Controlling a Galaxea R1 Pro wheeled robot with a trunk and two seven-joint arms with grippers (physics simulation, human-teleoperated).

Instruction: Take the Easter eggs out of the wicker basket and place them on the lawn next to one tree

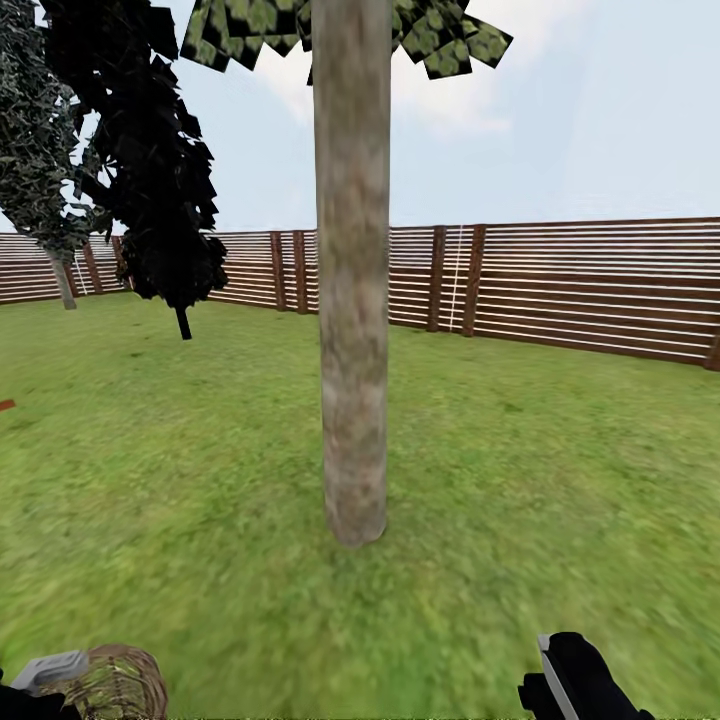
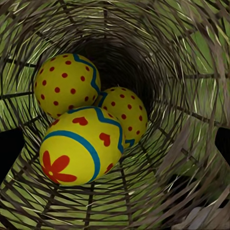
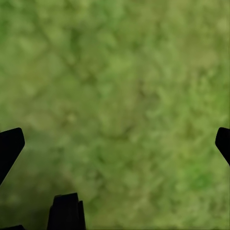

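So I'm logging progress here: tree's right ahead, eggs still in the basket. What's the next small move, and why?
Probably lower the wicker basket onto the lawn beside the tree. All three Easter eggs remain inside it, the trunk stands close ahead, and the right gripper hangs open over grass, free to pick them out.

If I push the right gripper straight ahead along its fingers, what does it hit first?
Most likely bare lawn: the right wrist view looks along the open fingers onto nothing but grass. How far off it lies is unclear.
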